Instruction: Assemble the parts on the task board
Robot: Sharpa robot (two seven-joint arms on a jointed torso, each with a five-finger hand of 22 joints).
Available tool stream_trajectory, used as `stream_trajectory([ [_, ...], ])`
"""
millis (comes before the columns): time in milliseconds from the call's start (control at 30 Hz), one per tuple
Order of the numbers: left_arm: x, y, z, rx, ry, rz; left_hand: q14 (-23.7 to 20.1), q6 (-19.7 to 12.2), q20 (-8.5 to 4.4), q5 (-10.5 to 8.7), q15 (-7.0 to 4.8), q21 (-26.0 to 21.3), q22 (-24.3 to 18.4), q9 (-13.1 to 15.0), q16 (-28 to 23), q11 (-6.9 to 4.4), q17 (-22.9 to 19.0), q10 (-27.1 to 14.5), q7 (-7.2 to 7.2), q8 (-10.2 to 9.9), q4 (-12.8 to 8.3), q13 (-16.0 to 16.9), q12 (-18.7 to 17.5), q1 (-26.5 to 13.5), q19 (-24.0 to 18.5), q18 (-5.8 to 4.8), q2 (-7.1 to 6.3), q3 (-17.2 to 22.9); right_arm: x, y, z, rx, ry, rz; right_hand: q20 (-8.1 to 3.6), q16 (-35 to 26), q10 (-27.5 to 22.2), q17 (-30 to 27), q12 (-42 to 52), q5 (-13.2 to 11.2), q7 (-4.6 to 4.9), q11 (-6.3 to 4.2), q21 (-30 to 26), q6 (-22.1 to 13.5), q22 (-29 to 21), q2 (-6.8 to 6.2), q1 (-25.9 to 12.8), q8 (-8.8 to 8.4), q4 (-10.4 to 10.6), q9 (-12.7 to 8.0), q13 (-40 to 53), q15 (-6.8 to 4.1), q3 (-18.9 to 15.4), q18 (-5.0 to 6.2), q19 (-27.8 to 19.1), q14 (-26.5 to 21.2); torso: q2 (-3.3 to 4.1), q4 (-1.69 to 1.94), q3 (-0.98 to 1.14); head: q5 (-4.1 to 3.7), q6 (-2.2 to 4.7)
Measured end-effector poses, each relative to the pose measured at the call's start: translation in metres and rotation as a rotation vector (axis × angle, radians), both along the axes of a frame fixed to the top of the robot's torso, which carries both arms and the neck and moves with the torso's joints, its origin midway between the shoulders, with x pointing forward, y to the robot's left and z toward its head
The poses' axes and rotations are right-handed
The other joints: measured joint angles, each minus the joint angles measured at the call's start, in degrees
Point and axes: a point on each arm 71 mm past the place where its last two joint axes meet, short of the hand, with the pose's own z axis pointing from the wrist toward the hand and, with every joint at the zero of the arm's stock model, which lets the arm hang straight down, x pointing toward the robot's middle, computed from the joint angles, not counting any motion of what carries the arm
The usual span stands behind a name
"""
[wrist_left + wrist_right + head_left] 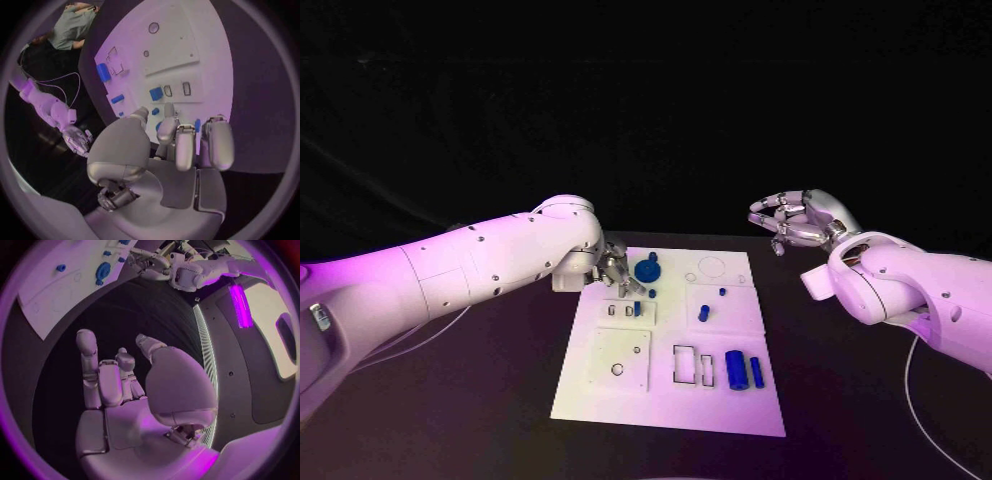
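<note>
The white task board [733,405] lies mid-table. A round blue part [648,268] stands near its far left corner. My left hand [610,270] reaches over that corner with its fingers [185,145] pointing down above the board, just left of the round part; they do not grip it. A small blue block [156,93] sits by two slots. Two blue cylinders [744,371] lie near the board's front right. My right hand [795,220] hangs in the air beyond the board's far right corner, fingers loosely bent, holding nothing.
Small blue pieces [705,312] lie mid-board, beside an outlined rectangle [685,365] and a raised white square [622,358] with a hole. Black table surrounds the board on all sides. A cable [920,400] runs along the right arm.
</note>
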Motion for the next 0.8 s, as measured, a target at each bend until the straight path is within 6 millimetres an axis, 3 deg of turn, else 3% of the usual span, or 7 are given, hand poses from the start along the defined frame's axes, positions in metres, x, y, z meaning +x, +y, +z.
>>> stream_trajectory([
  [800,0.002,-0.015,-0.010,0.011,0.042,-0.014,0.0,-0.6,0.00,-0.13,0.00,0.2,0.4,0.3,0.2,0.20,0.0,-1.1,0.21,0.0,-0.1,-1.5,-0.6,0.5,0.0,0.01,0.46,-0.2,0.001,0.001,-0.002,-0.001,0.006,0.001,-0.20,-0.2,0.0,0.0,0.0,2.2,0.24,0.00,-1.1,-0.6,-0.7,0.00,0.0,1.09,0.4,0.3,-0.3,0.00,-0.4,0.00,-0.2,0.0,0.08,0.03,-0.04,-0.50,-0.54],
])
